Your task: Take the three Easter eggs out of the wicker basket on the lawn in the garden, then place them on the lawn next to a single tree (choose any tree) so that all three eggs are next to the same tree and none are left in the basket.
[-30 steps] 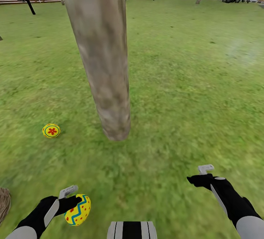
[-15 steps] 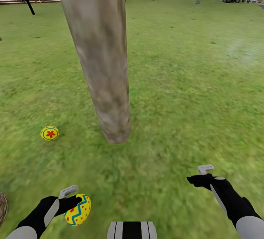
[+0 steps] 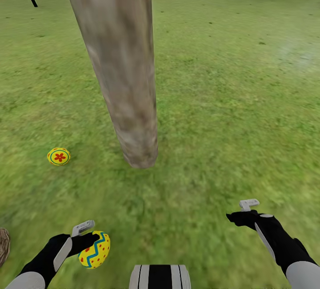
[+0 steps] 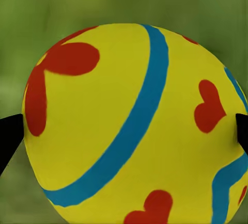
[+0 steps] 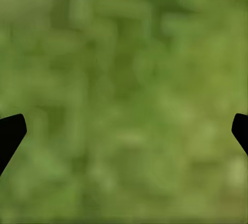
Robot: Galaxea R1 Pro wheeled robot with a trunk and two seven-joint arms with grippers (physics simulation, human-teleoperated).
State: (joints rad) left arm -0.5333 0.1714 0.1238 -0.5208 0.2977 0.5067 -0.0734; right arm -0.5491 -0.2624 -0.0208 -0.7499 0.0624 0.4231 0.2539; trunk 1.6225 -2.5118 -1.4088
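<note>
Fingers of the left gripper (image 3: 91, 244) pinch an Easter egg (image 3: 94, 249) above the lawn (image 3: 231, 102), low in the head view. The tree (image 3: 129, 102) trunk meets the grass ahead and slightly right of this gripper; a second egg (image 3: 59, 156) already lies left of the trunk base. The left arm is the nearer one to that spot. The right gripper (image 3: 242, 212) hangs empty over grass, well apart from the tree. A brown patch at the left edge may be the wicker basket (image 3: 3, 244).

Left wrist view: held egg (image 4: 132, 126) spans the gap, both fingertips (image 4: 10, 136) touching its sides.

Right wrist view: fingertips (image 5: 11, 133) spread wide, grass between.
</note>
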